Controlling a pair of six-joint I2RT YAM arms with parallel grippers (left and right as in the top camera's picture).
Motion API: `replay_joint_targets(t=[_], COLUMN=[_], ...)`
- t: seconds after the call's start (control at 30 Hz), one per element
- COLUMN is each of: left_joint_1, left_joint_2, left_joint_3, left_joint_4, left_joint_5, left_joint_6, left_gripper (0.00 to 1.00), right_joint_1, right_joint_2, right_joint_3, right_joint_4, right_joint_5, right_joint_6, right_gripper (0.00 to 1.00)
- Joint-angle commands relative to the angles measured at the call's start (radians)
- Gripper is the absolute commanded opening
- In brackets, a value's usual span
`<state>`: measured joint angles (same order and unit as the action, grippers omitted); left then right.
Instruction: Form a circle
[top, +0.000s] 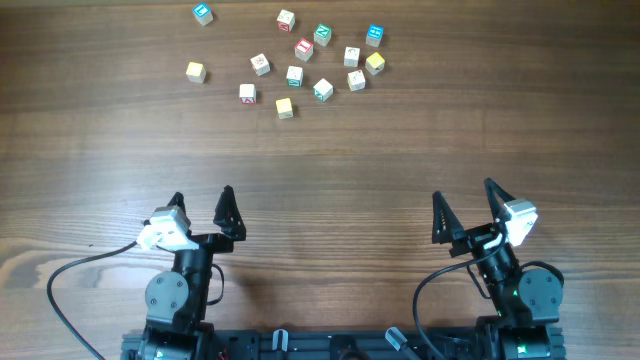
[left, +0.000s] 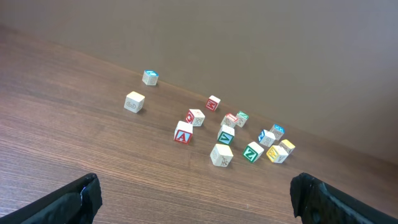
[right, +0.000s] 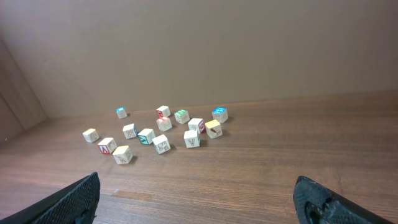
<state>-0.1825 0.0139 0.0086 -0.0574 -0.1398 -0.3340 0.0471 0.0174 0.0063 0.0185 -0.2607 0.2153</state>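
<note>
Fingers (top: 228, 212) on the left gripper (top: 202, 195) stand spread wide and empty. The right gripper (top: 463, 190) is likewise released. Both sit at the near edge of the tabletop (top: 320, 150), well apart from the work. No circle exists yet: the cubes (top: 304, 49) lie loosely scattered across the far side, bunched more densely right of centre, with a blue-topped cube (top: 203, 13) and a pale yellow cube (top: 195, 71) off to the left. By my judgement the task is at its very start. The next move calls for a forward reach and a narrow pinch on one cube, or for nudging the bunched ones into a ring. They look like small, crisp-edged wooden blocks, white faces printed in red, green or blue; the tabletop is dark, matte wood grain.
</note>
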Motion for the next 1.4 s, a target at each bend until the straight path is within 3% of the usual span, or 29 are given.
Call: replay_joint_targets(t=[0.0, 1.37], left_joint_1=[-0.005, -0.005], left_joint_2=[-0.005, 0.013], left_joint_3=[-0.003, -0.003], left_joint_4=[-0.003, -0.003], left_joint_5=[0.005, 0.005], left_joint_6=[0.016, 0.016], left_gripper=[1.0, 1.0], right_joint_1=[0.005, 0.005], right_joint_2=[-0.013, -0.013], right_joint_3=[-0.001, -0.001], right_joint_4=[0.002, 0.002], right_joint_5=[0.009, 0.009], right_joint_6=[-0.006, -0.005], right_gripper=[1.0, 1.0])
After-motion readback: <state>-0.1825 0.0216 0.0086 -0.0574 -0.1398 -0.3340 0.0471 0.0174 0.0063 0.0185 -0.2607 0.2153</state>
